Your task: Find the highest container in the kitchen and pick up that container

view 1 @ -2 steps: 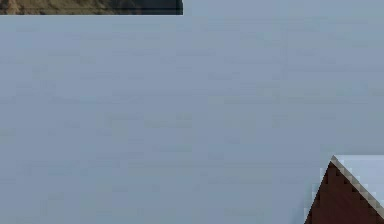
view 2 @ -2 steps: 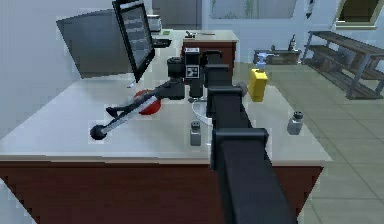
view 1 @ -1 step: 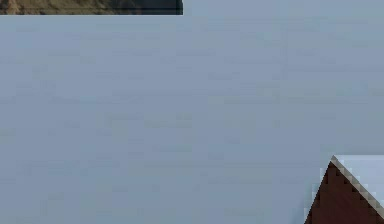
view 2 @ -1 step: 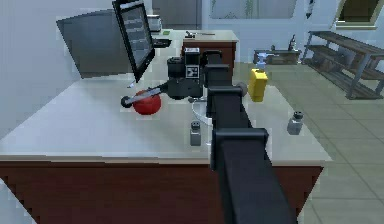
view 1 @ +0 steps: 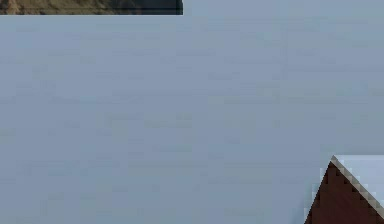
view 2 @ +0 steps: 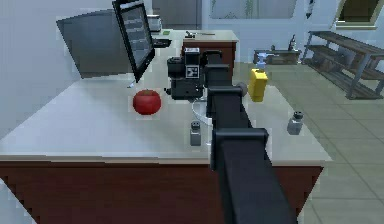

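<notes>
Container is a word we cannot pin on any one thing. A yellow upright thing (view 2: 259,84) stands on the counter (view 2: 80,115), right of the arm (view 2: 235,130) and apart from the gripper (view 2: 172,90).

Across the arm side view we see a laptop (view 2: 110,40), a red round thing (view 2: 147,101) just left of the gripper, a shaker (view 2: 196,133) and a second shaker (view 2: 296,122). We cannot tell the gripper's state, nor whether it holds anything.

The forward view gives us a plain grey surface (view 1: 190,120) and a counter corner (view 1: 345,198).

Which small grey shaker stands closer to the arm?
The shaker on the arm side view's left, right beside the arm; the other shaker stands well apart.
</notes>
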Controlling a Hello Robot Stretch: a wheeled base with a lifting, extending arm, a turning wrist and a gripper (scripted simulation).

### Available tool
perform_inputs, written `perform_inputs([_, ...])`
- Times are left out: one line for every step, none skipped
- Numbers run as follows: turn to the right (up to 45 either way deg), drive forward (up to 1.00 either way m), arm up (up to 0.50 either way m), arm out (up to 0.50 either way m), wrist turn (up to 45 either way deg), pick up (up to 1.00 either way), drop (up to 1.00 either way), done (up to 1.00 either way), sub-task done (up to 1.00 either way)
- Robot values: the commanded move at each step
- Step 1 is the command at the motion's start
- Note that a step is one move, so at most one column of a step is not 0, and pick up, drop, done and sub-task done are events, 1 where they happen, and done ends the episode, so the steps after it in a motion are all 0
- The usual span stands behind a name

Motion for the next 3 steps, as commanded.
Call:
perform_inputs([0.0,0.0,0.0,0.0,27.0,0.0,0.0,0.0,0.0])
perform_inputs([0.0,0.0,-0.08,0.0,0.0,0.0,0.0,0.0,0.0])
perform_inputs([0.0,0.0,0.0,0.0,0.0,1.0,0.0,0.0,0.0])
